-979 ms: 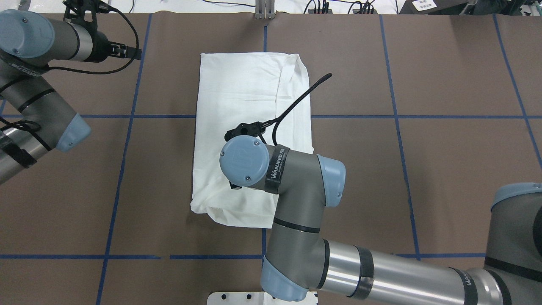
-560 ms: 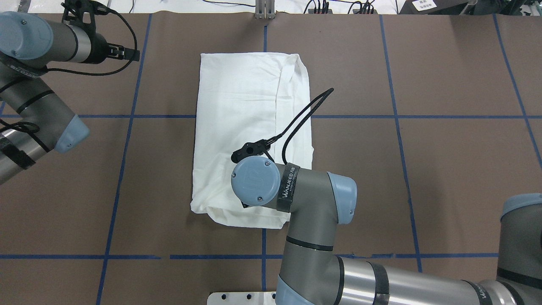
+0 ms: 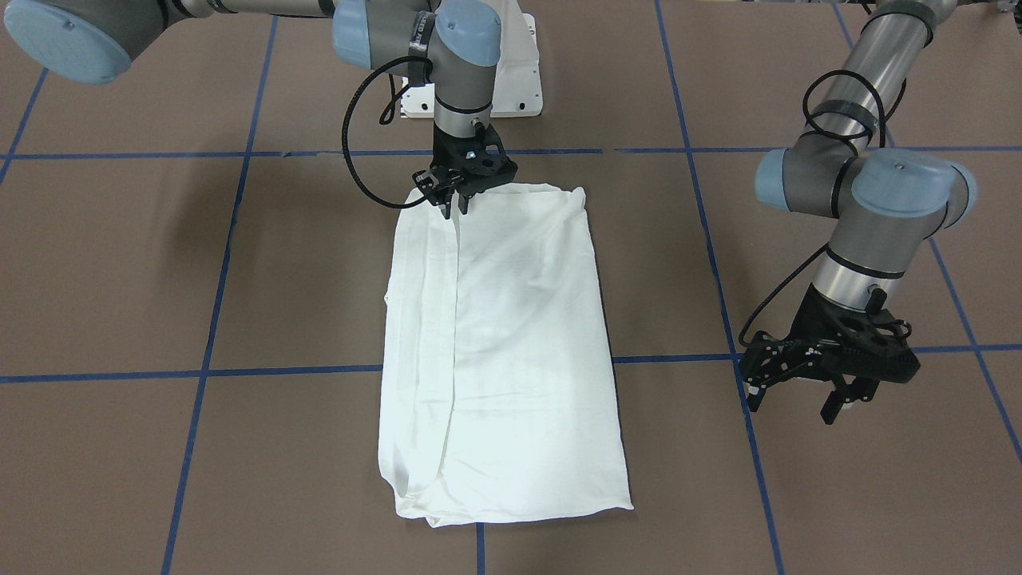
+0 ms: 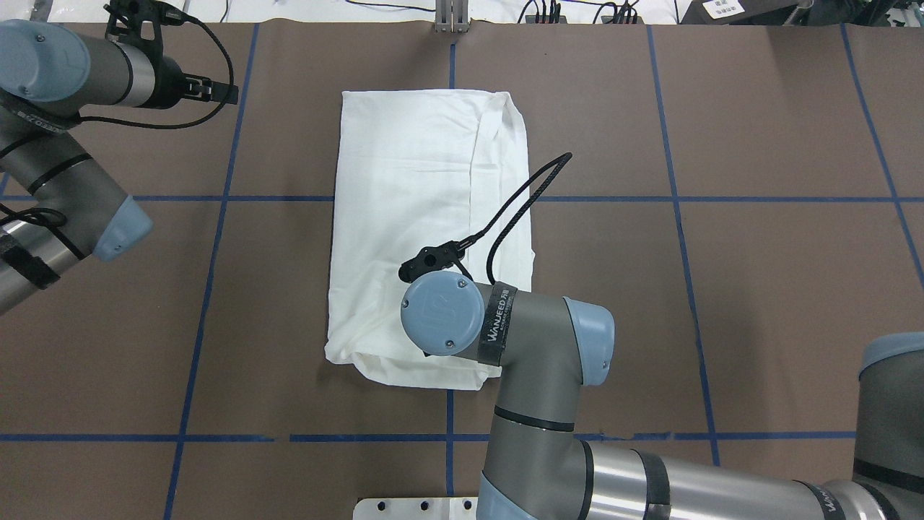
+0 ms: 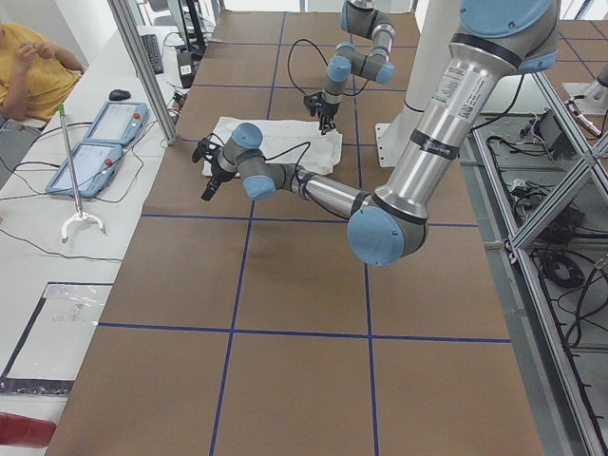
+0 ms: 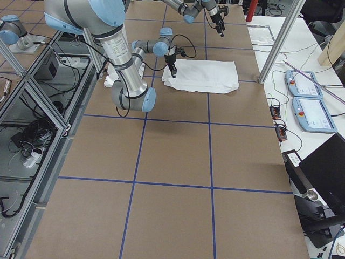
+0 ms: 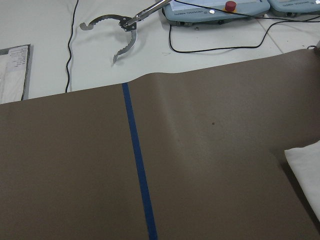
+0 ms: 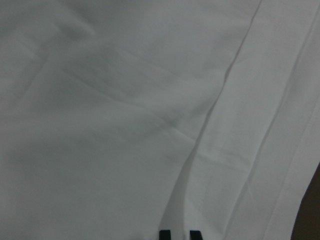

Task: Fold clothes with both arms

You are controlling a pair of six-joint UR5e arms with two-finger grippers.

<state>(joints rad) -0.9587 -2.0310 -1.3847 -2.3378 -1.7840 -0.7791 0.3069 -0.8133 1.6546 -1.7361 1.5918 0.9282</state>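
The white shirt [image 3: 511, 343] lies flat as a long folded rectangle in the middle of the brown table [image 3: 160, 263], with a folded edge running lengthwise [image 4: 411, 180]. My right gripper [image 3: 453, 209] points straight down at the end of the shirt nearest the robot, on that folded edge. Its two fingertips [image 8: 165, 234] are partly open and closing just over the cloth [image 8: 125, 100]; I cannot tell if cloth is pinched. My left gripper [image 3: 798, 403] hovers open and empty over bare table beside the shirt's far half. A shirt corner [image 7: 307, 170] shows in the left wrist view.
Blue tape lines cross the table. The white pedestal base [image 3: 519, 80] stands just behind the right gripper. Past the far table edge lie control pendants [image 7: 215, 7] and a metal grabber tool [image 7: 120, 30]. A person in yellow [image 5: 28, 66] sits near that side.
My right arm has moved along the shirt toward the robot's side, a little closer to its near end, slowing down. The shirt and the left arm have stayed put.
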